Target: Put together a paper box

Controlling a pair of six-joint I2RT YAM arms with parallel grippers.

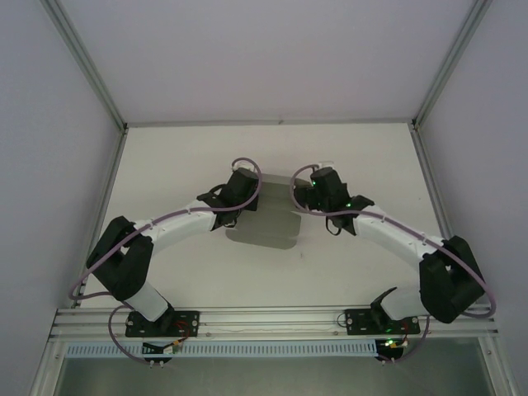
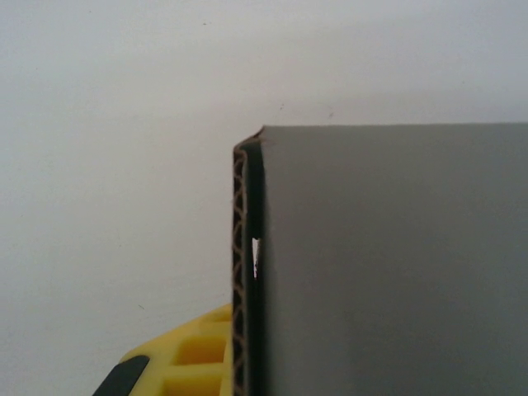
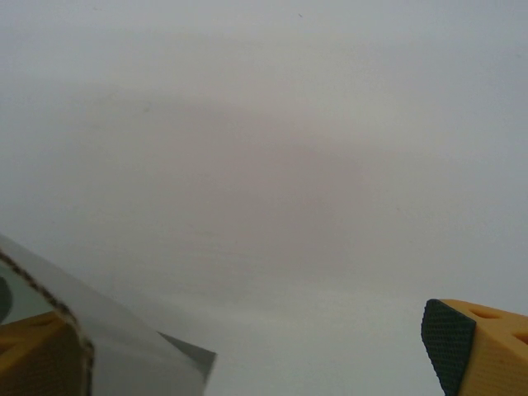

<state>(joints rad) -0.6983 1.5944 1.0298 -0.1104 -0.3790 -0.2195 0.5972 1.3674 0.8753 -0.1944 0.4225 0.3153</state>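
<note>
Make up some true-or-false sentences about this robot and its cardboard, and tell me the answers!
1. The paper box lies between the left arm and the right arm. True.
2. The paper box is bright red. False: it is grey.
3. The right gripper is squeezed shut. False: its yellow fingers stand wide apart.
4. The box's cut edge shows a wavy layer inside. True.

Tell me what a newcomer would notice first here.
The left arm and right arm curve inward to the grey paper box, lying mid-table. In the left wrist view its corrugated edge runs down the frame beside a yellow finger. The right claw gapes open, card at one finger.
</note>
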